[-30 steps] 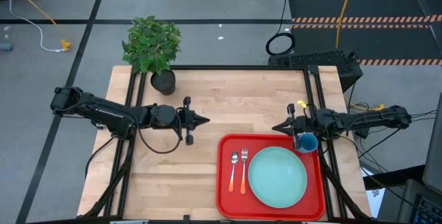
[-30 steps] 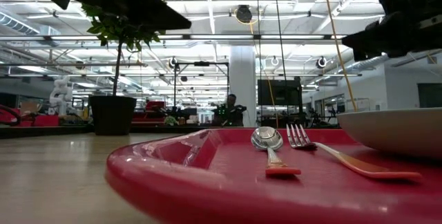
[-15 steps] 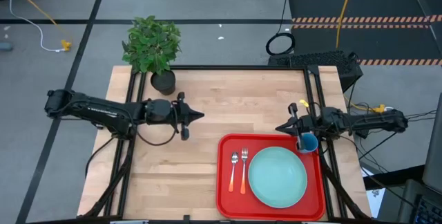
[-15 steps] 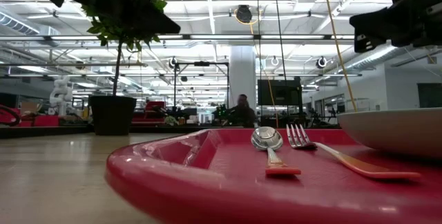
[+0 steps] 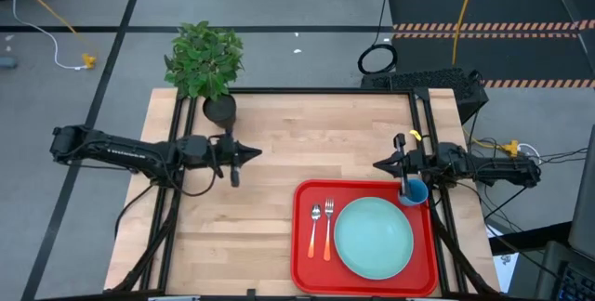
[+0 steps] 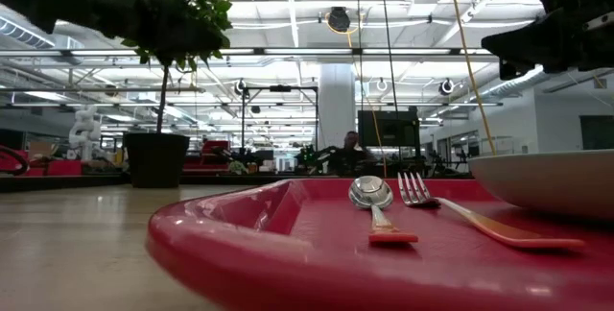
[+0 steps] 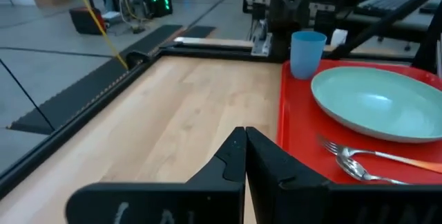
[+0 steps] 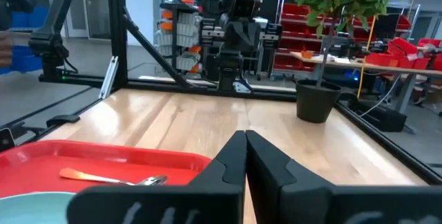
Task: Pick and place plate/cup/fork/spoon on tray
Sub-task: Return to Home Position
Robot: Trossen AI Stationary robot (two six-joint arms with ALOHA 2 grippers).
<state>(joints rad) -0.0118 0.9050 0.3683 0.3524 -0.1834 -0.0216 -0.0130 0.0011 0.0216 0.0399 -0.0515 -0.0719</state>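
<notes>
The red tray (image 5: 305, 245) lies at the table's near right. On it rest the mint-green plate (image 5: 373, 237), the blue cup (image 5: 415, 192) at its far right corner, and the spoon (image 5: 314, 227) and fork (image 5: 328, 229) side by side left of the plate. My left gripper (image 5: 257, 151) is shut and empty above the bare wood left of the tray. My right gripper (image 5: 377, 164) is shut and empty above the table just beyond the tray's far rim, left of the cup. In the left wrist view the cup (image 7: 306, 53), plate (image 7: 376, 103) and fork (image 7: 359, 151) show ahead.
A potted plant (image 5: 206, 64) in a black pot stands at the table's far left corner. Bare wood (image 5: 307, 138) lies between the two grippers and left of the tray. A person (image 6: 350, 150) shows in the room far behind the table.
My left gripper has drawn back toward the table's left edge, staying shut. My right gripper has drawn back a little toward the table's right edge. The tableware on the tray has not moved.
</notes>
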